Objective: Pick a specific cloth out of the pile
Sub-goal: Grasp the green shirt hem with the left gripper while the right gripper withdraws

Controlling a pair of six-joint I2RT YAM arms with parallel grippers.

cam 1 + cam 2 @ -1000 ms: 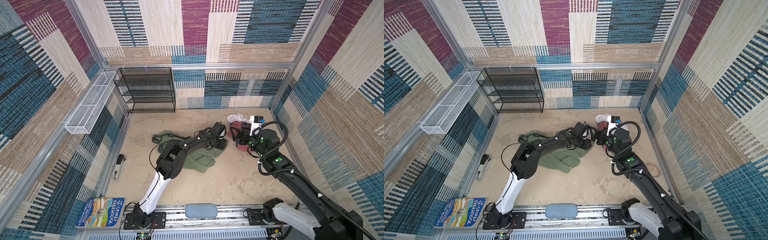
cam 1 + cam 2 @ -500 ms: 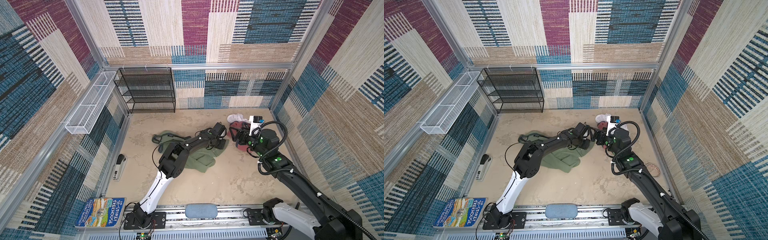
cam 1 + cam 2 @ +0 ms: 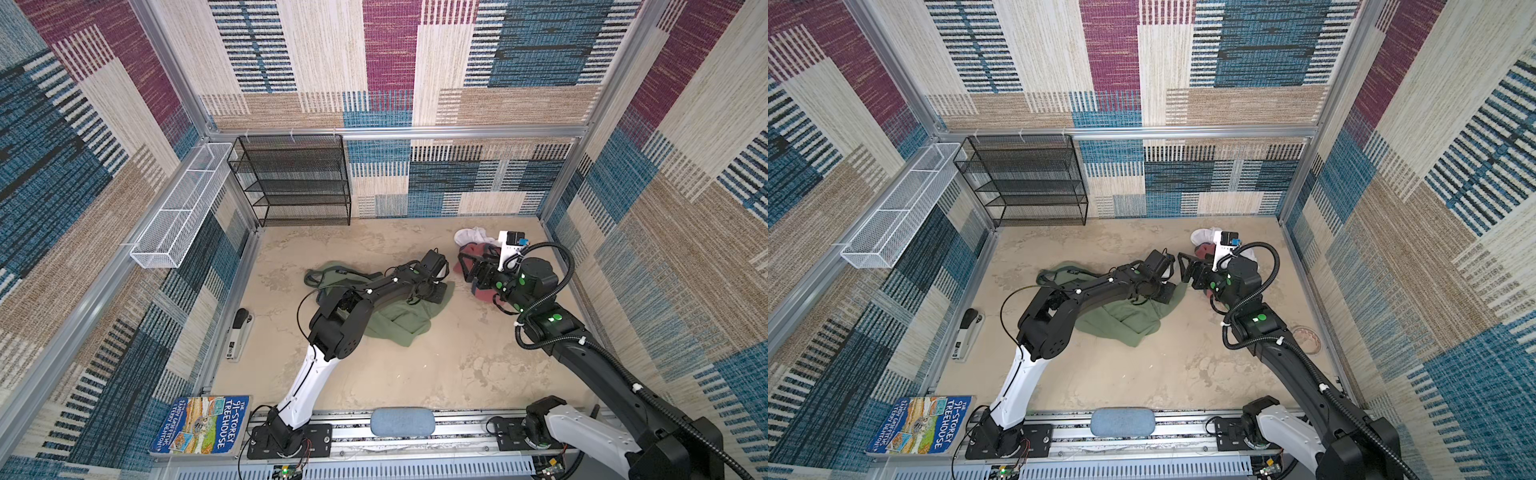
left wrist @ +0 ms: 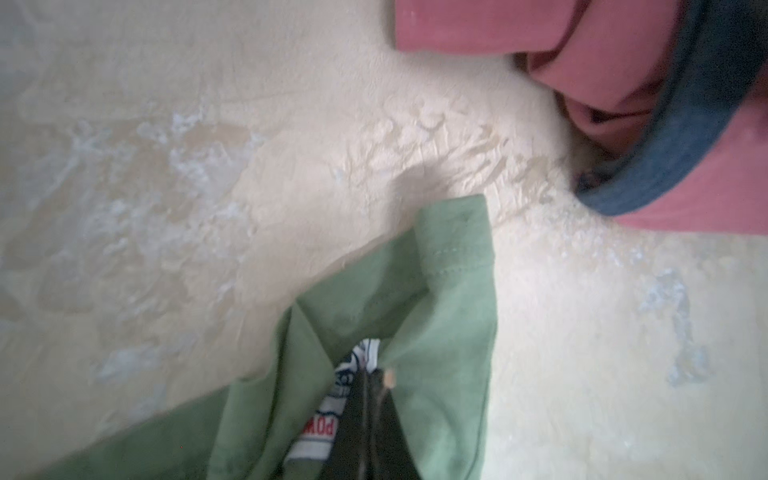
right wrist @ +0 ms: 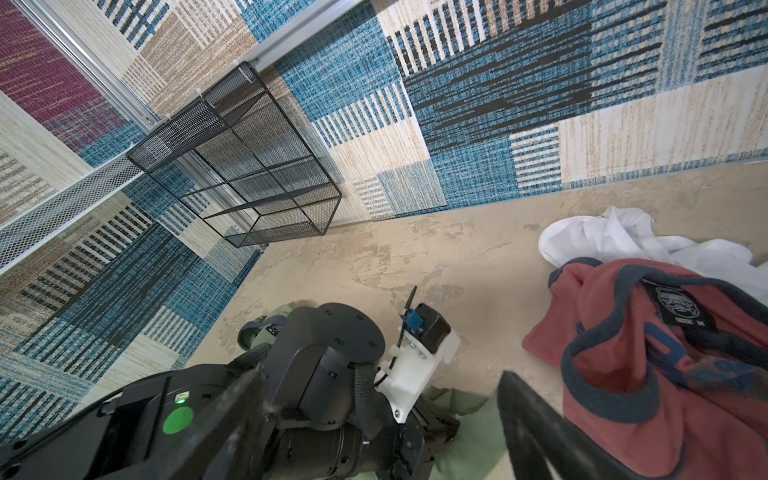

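The olive-green cloth [image 3: 399,320] lies spread and rumpled on the sandy floor [image 3: 415,374] near the middle of the cell, with most of it under and beside the left arm. The left gripper [image 3: 438,293] is down on the edge of the cloth that faces the pile. In the left wrist view its dark fingers [image 4: 374,399] are pressed together, and a fold of the green cloth [image 4: 449,311] is pinched between them. The fabric gathers into creases that run to the tips, and a white printed patch [image 4: 332,415] shows just beside them. A hemmed corner of the cloth reaches past the fingertips towards the pile [image 3: 473,249], with bare floor between the two. The pile is apart from the cloth, near the far right corner. It is made up of a red garment [image 5: 615,340] with dark blue trim and a white garment [image 5: 623,237] behind it, touching it. The right gripper [image 3: 467,272] hangs over the near edge of the red garment with its jaws spread wide and nothing between them. It is well above the left gripper, which fills the lower part of the right wrist view. A strip of green cloth [image 5: 465,415] shows there beneath the left arm.
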